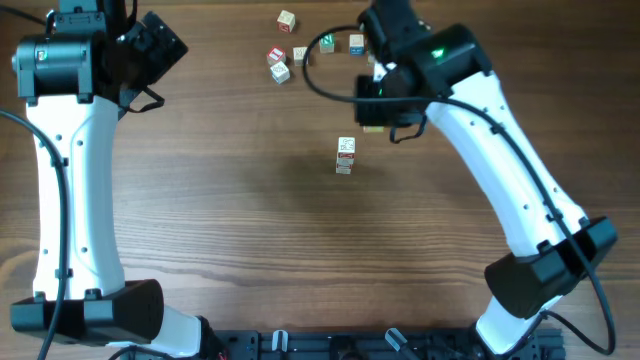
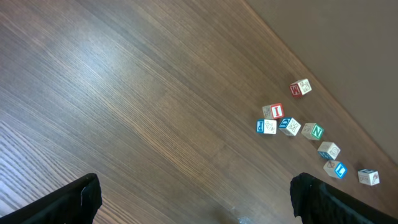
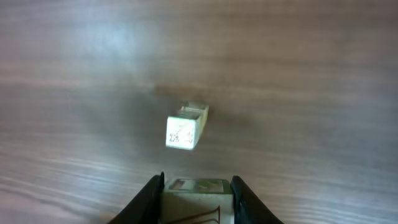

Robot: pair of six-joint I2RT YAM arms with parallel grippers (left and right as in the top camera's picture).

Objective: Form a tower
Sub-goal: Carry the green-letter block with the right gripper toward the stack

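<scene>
The tower point(image 1: 345, 156) is a short narrow stack of pale letter cubes with red marks, standing mid-table. In the right wrist view I look down on the tower point(image 3: 185, 129) just ahead of my fingers. My right gripper point(image 1: 376, 122) hangs behind and to the right of it, shut on a pale wooden cube point(image 3: 199, 200) with brown lettering that fills the gap between the fingers of the right gripper point(image 3: 198, 190). My left gripper point(image 1: 158, 44) is at the far left, high above the table. In its own view the left gripper point(image 2: 199, 198) is open and holds nothing.
Several loose cubes lie at the back of the table: a green-faced one point(image 1: 327, 42), a red one point(image 1: 276, 55) and pale ones point(image 1: 287, 19). The left wrist view shows the same scatter point(image 2: 289, 126) near the table's far edge point(image 2: 323, 68).
</scene>
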